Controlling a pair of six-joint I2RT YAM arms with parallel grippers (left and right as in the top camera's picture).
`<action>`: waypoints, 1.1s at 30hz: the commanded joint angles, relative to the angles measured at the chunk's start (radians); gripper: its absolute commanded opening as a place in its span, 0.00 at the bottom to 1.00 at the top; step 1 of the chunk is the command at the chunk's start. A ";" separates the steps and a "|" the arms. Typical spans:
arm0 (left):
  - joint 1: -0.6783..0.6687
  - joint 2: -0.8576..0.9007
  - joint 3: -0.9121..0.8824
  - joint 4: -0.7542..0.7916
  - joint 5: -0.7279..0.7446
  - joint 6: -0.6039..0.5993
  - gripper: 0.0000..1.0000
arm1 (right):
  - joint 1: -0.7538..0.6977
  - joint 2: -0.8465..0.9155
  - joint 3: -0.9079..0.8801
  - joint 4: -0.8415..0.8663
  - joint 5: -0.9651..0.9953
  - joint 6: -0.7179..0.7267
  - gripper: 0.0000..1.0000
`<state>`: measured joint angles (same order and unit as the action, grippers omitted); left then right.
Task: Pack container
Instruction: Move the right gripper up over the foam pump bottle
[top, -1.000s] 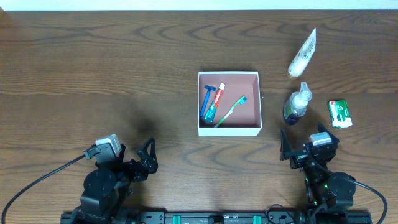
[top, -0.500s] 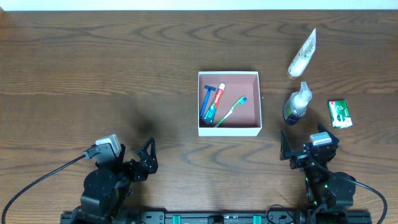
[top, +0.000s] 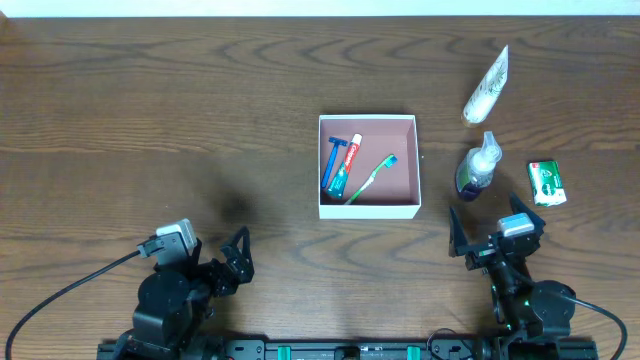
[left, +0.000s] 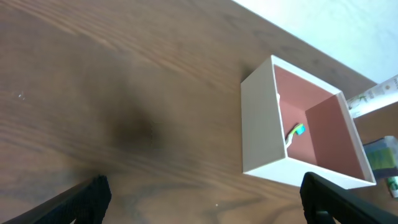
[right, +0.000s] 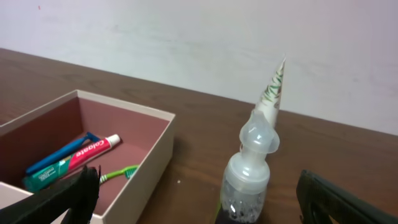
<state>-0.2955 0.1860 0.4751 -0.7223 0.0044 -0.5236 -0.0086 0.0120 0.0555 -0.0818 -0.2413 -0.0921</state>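
White-walled container (top: 368, 209) unmoved, left fingers (left: 93, 194) & right fingers (right: 76, 190) spread wide (w/ nothing held), both drawn back slightly.

Container (top: 368, 210) white outside, pinkish inside; toothbrush (top: 372, 178) green; table (top: 150, 120) dark woodgrain

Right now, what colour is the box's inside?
Pinkish-brown; the container has white outer walls. Best seen overhead.

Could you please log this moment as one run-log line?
left gripper open, empty | right gripper open, empty | container holds razor, toothpaste, toothbrush | bottle, tube, green packet outside
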 joint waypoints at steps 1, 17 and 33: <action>0.005 -0.005 0.000 -0.013 0.006 0.002 0.98 | -0.007 -0.006 -0.004 0.045 -0.050 -0.005 0.99; 0.005 -0.005 0.000 -0.063 0.006 0.002 0.98 | -0.007 -0.006 -0.003 0.392 -0.383 -0.005 0.99; 0.005 -0.005 0.000 -0.062 0.006 0.002 0.98 | -0.009 0.311 0.534 0.037 -0.391 -0.203 0.99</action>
<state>-0.2955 0.1860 0.4717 -0.7849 0.0055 -0.5236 -0.0086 0.1989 0.4633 0.0425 -0.6399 -0.1570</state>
